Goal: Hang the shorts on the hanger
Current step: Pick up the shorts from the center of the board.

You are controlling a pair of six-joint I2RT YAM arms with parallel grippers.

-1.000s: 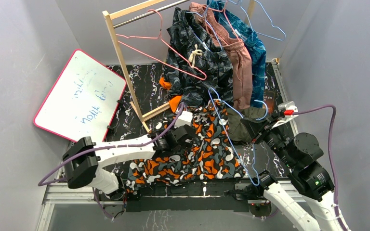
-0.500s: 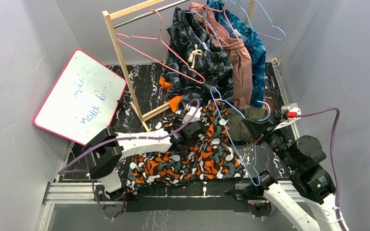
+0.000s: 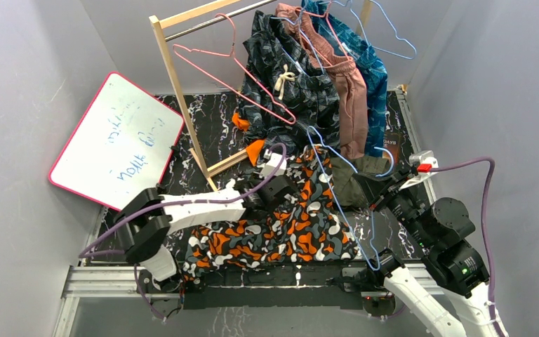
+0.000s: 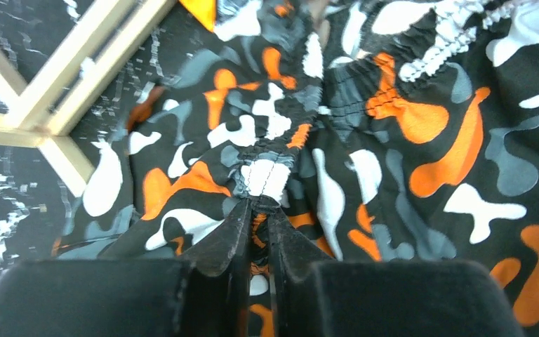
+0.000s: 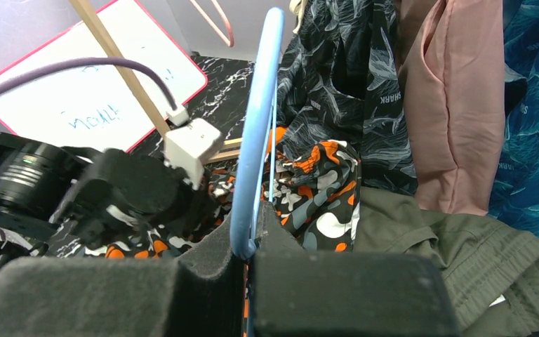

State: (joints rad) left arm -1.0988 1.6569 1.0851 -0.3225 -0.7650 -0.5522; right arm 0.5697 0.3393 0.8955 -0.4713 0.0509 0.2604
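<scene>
The camouflage shorts (image 3: 288,225) lie spread on the dark table in front of the rack. My left gripper (image 3: 289,191) is down on their upper edge. In the left wrist view, the left gripper (image 4: 257,202) is shut on a bunched fold of the shorts' (image 4: 407,126) elastic waistband. My right gripper (image 3: 370,191) is shut on the light-blue hanger (image 3: 338,210), which slants over the shorts' right side. In the right wrist view, the right gripper (image 5: 253,235) pinches the hanger's wire (image 5: 256,140), with the shorts (image 5: 319,189) behind it.
Olive-green shorts (image 3: 354,184) lie at the right, beside the camouflage pair. A wooden rack (image 3: 175,77) holds pink hangers (image 3: 231,77) and several hung garments (image 3: 302,77); its base (image 4: 63,70) is close to my left gripper. A whiteboard (image 3: 116,140) leans at the left.
My left gripper moved away from me onto the waistband, then shut on it. The right arm with the hanger shifted only slightly.
</scene>
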